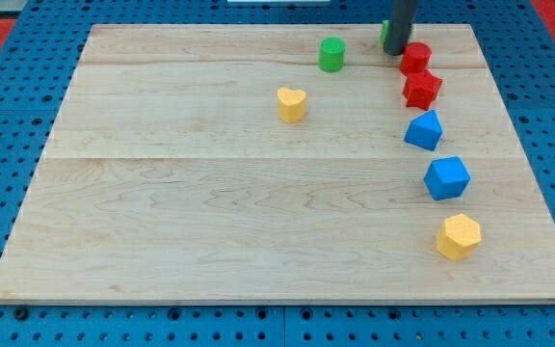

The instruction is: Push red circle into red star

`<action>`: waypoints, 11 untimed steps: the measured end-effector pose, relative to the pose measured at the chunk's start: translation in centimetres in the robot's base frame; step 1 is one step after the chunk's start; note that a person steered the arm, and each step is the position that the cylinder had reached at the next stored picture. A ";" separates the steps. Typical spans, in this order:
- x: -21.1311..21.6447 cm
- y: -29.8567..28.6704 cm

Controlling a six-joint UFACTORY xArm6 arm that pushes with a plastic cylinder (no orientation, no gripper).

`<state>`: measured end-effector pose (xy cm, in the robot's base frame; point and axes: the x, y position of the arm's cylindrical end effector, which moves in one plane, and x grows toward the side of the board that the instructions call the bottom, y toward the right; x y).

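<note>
The red circle (415, 56) sits near the view's top right, touching or almost touching the red star (422, 89) just below it. My tip (396, 51) is at the red circle's upper left side, right against it. The dark rod rises out of the view's top and partly hides a green block (385, 35) behind it.
A green cylinder (331, 54) stands left of my tip. A yellow heart (292, 103) lies near the middle top. Down the right side lie a blue block (424, 130), a blue cube and a yellow hexagon (459, 236). The wooden board (210, 222) ends close to them on the right.
</note>
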<state>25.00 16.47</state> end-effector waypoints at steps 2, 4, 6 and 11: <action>-1.7 1.4; -0.6 3.3; -0.1 3.2; 3.9 2.9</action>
